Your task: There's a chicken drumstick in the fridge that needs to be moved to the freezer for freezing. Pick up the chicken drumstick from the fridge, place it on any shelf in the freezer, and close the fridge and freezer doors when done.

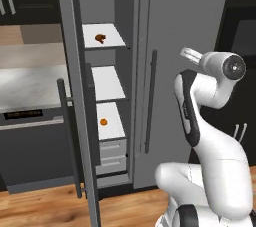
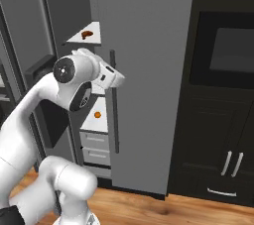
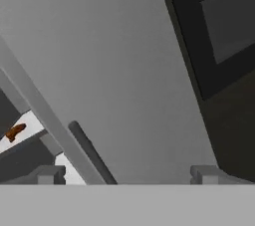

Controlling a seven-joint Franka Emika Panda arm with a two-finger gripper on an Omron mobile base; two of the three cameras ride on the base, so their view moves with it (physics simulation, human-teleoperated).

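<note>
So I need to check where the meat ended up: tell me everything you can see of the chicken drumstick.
The chicken drumstick is a small reddish-brown lump with one thinner end, lying flat on the top white shelf of the freezer, whose door stands open. Nothing touches it but the shelf. It sits near the shelf's middle, alone there. The gripper is open and away from it, facing the closed fridge door.

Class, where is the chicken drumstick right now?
The chicken drumstick lies on the top white shelf of the open freezer, left of the closed plain door.
</note>
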